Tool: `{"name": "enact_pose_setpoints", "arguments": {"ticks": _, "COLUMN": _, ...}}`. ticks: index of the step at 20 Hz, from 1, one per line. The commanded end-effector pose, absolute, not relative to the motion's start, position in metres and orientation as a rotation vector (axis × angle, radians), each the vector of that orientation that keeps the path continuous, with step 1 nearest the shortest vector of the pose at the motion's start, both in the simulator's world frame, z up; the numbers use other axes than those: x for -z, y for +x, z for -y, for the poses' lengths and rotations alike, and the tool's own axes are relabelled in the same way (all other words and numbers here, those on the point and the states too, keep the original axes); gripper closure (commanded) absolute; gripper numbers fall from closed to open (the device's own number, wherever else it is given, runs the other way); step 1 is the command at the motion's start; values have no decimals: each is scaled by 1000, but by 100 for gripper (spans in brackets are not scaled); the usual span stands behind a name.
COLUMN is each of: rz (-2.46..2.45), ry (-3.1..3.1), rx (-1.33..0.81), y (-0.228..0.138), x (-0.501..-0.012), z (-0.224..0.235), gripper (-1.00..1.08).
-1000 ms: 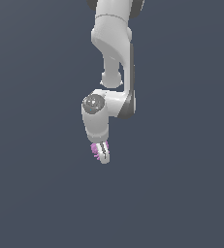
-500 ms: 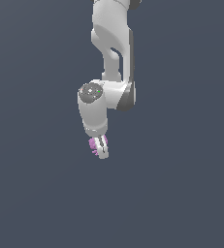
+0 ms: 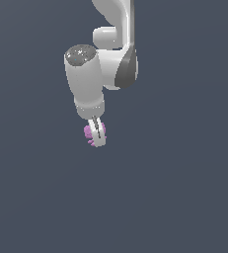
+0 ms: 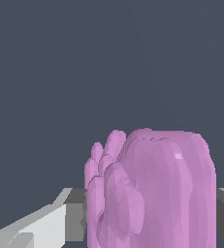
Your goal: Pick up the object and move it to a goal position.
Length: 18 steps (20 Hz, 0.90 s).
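— The gripper (image 3: pixel 96 136): how does it stand?

— Clamped on the object (image 3: pixel 89 133), fingers pointing down from the white arm (image 3: pixel 88 81). The pink-purple, lumpy thing sits between the fingers near their tips and bulges out toward the exterior view's left.

— And from the wrist?

— The object (image 4: pixel 152 189) fills the lower middle of that view, a smooth rounded lobe beside a cluster of bumps. A grey pad (image 4: pixel 76 220) touches it on one side and a second grey pad edges in on the other.

— Around it?

— Plain dark grey on all sides in the exterior view; no surface can be made out beneath the object.
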<state>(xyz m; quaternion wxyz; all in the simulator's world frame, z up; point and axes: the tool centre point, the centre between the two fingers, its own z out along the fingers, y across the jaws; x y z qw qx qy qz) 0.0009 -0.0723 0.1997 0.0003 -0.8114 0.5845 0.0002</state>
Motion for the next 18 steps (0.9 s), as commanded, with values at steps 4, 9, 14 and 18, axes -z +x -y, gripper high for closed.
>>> {"name": "enact_pose_setpoints", "arguments": {"ticks": 4, "rz": -1837, "ry": -2549, "rx": 0, "y": -6, "x": -265, "z": 81, "gripper": 108}}
{"name": "enact_pose_setpoints", "arguments": {"ticks": 9, "rz": -1837, "ry": -2549, "rx": 0, "y": -9, "x": -316, "z": 88, "gripper": 108}}
{"name": "enact_pose_setpoints", "arguments": {"ticks": 14, "rz": -1836, "ry": -2550, "rx": 1, "y": -11, "x": -351, "z": 92, "gripper": 108}}
{"name": "enact_pose_setpoints", "arguments": {"ticks": 18, "rz": -1835, "ry": -2551, "rx": 0, "y": -11, "x": -369, "z": 94, "gripper": 108}}
